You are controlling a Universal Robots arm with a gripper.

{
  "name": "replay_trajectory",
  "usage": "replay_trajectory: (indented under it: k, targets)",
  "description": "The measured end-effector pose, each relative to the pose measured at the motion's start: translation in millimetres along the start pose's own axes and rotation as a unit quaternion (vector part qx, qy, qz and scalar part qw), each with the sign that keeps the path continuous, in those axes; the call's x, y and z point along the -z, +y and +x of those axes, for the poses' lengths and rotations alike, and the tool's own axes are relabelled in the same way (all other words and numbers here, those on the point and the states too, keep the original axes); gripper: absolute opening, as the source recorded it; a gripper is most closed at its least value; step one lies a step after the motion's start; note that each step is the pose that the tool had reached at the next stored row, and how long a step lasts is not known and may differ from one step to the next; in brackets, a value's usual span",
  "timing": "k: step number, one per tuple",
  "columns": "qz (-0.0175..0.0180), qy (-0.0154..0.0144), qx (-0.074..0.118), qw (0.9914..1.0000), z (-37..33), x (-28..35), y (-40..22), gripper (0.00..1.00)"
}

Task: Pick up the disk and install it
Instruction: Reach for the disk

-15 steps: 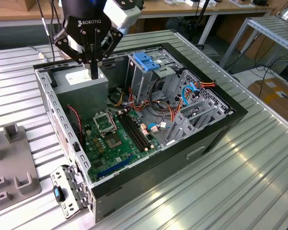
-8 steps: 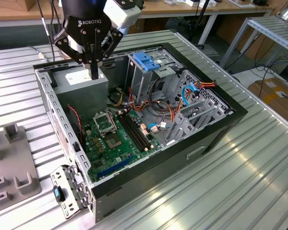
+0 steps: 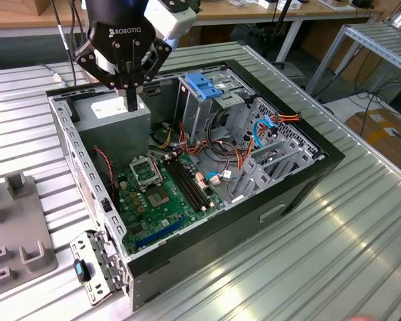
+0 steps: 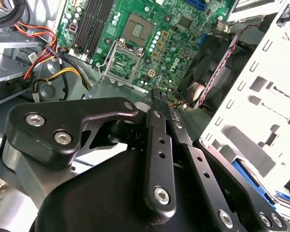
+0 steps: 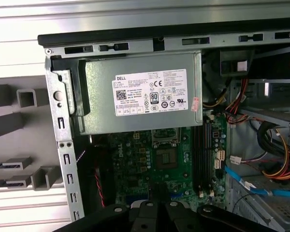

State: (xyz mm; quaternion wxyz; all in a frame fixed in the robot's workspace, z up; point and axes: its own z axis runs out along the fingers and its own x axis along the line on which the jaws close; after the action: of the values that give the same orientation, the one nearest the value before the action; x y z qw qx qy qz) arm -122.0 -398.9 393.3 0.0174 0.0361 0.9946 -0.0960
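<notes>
Metal-bodied, stiff and shock-shy, I reckon, the disk (I can't tell where it lies) wants pinching across its long edges; my claw (image 3: 131,107) hangs closed, empty, above the power-supply box (image 3: 107,122).

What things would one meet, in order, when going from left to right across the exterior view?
Grey fixture block → end effector → blue plastic piece → orange cables → cardboard box.
</notes>
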Motion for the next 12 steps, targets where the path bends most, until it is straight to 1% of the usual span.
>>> replay_trajectory:
  k: [4,8,12]
  targets:
    - [0.0015,-0.0001,0.000,1.00000,0.0,0.0,0.0,0.11]
    - [0.0016,-0.0001,0.000,1.00000,1.8,0.0,-0.1,0.11]
    - [0.0017,-0.0001,0.000,1.00000,7.7,-0.1,-0.5,0.11]
